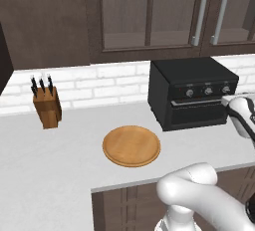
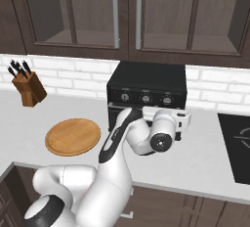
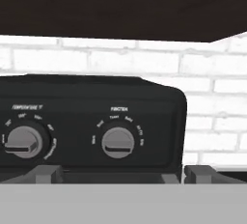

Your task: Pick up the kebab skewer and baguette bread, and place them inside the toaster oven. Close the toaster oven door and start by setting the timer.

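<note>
The black toaster oven (image 1: 191, 93) (image 2: 146, 81) stands on the counter against the white brick wall. Its toaster oven door (image 1: 196, 115) is shut, the grey handle bar (image 1: 196, 101) just under the three knobs. My gripper (image 3: 123, 175) hovers close in front of the oven's right end, open, with nothing between its fingertips (image 3: 46, 174). In the hand view the right knob (image 3: 118, 142) sits straight ahead and the middle knob (image 3: 21, 142) to its left. My white hand (image 2: 173, 123) covers part of the oven front. The kebab skewer and the baguette bread are out of view.
A round wooden plate (image 1: 131, 146) (image 2: 72, 136) lies bare on the counter left of the oven. A knife block (image 1: 47, 106) (image 2: 28, 88) stands at the far left by the wall. A dark cooktop (image 2: 237, 145) lies to the right. Wall cabinets (image 1: 149, 11) hang above.
</note>
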Available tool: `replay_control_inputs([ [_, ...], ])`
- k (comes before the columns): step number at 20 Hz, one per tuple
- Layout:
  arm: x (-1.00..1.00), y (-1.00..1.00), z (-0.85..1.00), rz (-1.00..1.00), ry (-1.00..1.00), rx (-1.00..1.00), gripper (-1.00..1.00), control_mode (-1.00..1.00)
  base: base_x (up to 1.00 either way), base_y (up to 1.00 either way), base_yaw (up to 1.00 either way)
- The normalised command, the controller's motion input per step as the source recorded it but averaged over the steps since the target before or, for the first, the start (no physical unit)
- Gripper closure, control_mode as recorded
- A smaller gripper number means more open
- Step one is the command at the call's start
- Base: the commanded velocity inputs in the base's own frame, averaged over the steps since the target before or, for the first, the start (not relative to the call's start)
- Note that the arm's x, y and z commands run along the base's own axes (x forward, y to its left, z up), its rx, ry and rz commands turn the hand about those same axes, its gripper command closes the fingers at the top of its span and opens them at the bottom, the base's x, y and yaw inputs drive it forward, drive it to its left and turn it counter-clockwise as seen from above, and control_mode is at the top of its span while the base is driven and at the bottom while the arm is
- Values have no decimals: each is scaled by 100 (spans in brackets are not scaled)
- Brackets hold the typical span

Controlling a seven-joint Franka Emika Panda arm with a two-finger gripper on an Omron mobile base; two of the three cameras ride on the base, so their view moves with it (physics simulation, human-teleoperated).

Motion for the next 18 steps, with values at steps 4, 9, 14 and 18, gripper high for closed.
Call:
replay_control_inputs([
  [4,0,0,-1,2,8,0,-100,-100,0,0,0],
  [9,2,0,0,0,6,0,-100,-100,0,0,0],
  [14,11,1,0,0,1,0,-100,-100,0,0,0],
  [18,26,18,0,0,1,0,-100,-100,0,0,0],
])
